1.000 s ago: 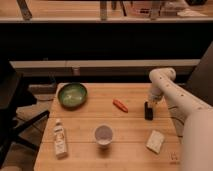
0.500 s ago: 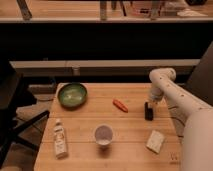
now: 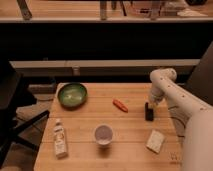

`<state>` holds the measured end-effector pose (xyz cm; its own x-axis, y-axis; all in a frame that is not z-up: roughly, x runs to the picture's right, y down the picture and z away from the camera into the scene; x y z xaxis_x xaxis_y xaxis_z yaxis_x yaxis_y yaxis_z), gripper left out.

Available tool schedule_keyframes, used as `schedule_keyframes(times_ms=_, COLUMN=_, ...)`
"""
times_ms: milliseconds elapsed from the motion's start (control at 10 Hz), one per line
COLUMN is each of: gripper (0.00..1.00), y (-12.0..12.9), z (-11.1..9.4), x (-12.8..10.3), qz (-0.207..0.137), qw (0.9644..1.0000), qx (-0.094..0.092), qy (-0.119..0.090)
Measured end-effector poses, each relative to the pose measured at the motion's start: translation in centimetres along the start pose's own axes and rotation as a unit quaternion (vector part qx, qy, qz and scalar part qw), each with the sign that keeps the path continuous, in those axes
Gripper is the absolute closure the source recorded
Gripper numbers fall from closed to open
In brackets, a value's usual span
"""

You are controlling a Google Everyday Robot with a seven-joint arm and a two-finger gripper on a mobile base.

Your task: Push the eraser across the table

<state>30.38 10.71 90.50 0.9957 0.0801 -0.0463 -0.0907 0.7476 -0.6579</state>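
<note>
Light bamboo-plank tabletop (image 3: 130,127) is seen with the small black oblong eraser (image 3: 149,112) at right-centre, the clenched tool (image 3: 149,104) set against it, apparently for pushing.

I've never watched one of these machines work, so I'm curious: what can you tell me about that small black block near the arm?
The eraser is a small, dark oblong block, black all over, of a material I cannot make out. It lies on the light wooden table near the right edge, its long side pointing roughly away from the camera. The gripper, shut, sits at its far end and seems to touch it. The orange-red piece lies apart to its left, the pale white block apart nearer the camera.
</note>
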Motion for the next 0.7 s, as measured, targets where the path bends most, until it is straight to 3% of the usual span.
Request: schedule_keyframes(times_ms=700, gripper=1.0, y=0.43, z=-0.01, x=0.18, qz=-0.004, qw=1.0, qx=0.0, qy=0.0)
